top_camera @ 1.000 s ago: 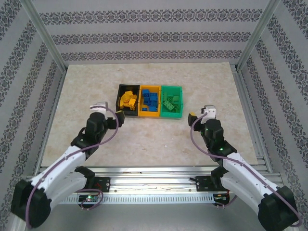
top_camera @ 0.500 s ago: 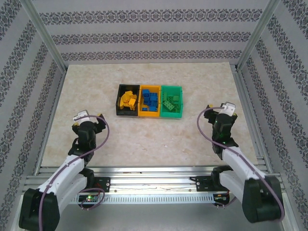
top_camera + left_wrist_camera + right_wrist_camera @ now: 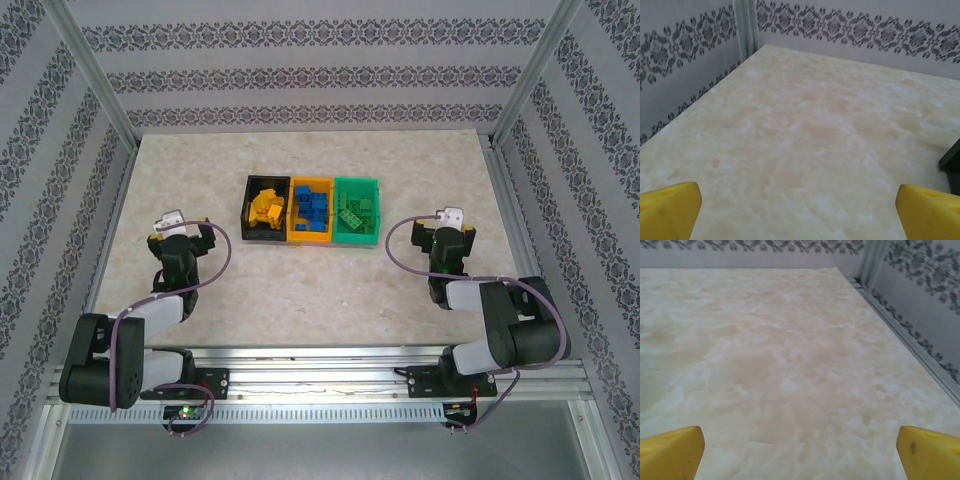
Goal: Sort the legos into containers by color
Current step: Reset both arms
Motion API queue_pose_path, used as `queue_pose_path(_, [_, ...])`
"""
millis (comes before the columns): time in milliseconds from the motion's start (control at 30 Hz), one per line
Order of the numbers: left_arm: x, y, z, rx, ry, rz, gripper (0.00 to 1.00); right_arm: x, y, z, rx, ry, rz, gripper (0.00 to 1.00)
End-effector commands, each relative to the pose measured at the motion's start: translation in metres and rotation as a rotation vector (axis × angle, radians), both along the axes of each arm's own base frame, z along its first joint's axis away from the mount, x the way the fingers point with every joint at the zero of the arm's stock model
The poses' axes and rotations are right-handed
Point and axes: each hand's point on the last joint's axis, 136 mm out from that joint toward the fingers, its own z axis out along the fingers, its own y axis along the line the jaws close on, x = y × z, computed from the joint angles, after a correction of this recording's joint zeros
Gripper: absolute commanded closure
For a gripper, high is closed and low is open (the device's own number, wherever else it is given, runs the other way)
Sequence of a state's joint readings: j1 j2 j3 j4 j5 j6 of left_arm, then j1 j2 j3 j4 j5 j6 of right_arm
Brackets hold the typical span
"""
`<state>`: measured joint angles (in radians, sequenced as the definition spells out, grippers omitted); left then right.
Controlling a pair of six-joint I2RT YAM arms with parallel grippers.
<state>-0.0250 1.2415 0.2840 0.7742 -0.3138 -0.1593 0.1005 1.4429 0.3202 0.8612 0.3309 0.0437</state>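
The containers stand in a row at the table's middle back. The black bin point(image 3: 247, 208) holds yellow legos point(image 3: 265, 208), the orange bin point(image 3: 308, 238) holds blue legos point(image 3: 314, 207), and the green bin point(image 3: 357, 240) holds green legos point(image 3: 357, 209). My left gripper point(image 3: 178, 228) sits left of the bins, low over the table, open and empty. In the left wrist view the left gripper point(image 3: 800, 215) shows its yellow fingertips point(image 3: 670, 210) far apart over bare marble. My right gripper point(image 3: 445, 228) sits right of the bins, open and empty. The right wrist view has the right gripper point(image 3: 800, 455) wide over bare table.
The marble table point(image 3: 320, 290) is fenced by aluminium posts and patterned walls. A corner of the black bin point(image 3: 952, 162) shows at the right edge of the left wrist view. A wall rail point(image 3: 910, 340) runs along the right of the right wrist view.
Both arms have swung outward and down. The left gripper moved left, away from the black bin; the right gripper moved right and opened wider.
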Motion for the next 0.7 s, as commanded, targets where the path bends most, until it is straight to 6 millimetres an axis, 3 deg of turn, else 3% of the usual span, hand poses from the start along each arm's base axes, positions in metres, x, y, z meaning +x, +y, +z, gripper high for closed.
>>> queue_pose_path(0, [0.004, 0.000, 0.011, 0.051, -0.041, -0.030, 0.00, 0.008, 0.014, 0.017, 0.000, -0.078, 0.099, 0.02])
queue_pose_path(100, [0.001, -0.003, -0.008, 0.047, -0.001, -0.053, 0.01, 0.012, 0.019, 0.006, 0.009, -0.067, 0.139, 0.02])
queue_pose_path(133, [0.002, -0.002, -0.006, 0.053, -0.028, -0.043, 0.01, 0.017, 0.022, 0.007, 0.013, -0.083, 0.153, 0.02])
queue_pose_path(200, [0.006, -0.012, -0.009, 0.060, -0.045, -0.116, 0.01, 0.016, 0.023, 0.004, 0.022, -0.046, 0.166, 0.02])
queue_pose_path(300, [0.021, -0.042, -0.033, 0.070, -0.017, -0.300, 0.01, 0.018, 0.025, 0.005, 0.029, -0.062, 0.187, 0.02])
queue_pose_path(367, [0.029, -0.051, -0.030, 0.104, -0.069, -0.349, 0.01, 0.017, 0.025, 0.001, 0.037, -0.037, 0.192, 0.02])
queue_pose_path(433, [0.026, -0.041, -0.041, 0.072, 0.032, -0.294, 0.01, 0.016, 0.024, -0.001, 0.044, -0.029, 0.193, 0.02])
queue_pose_path(500, [0.038, -0.031, -0.041, 0.078, 0.033, -0.233, 0.01, 0.017, 0.024, -0.001, 0.046, -0.031, 0.194, 0.02])
queue_pose_path(667, [0.046, -0.032, -0.045, 0.072, 0.089, -0.239, 0.01, 0.016, 0.024, -0.002, 0.049, -0.026, 0.196, 0.02])
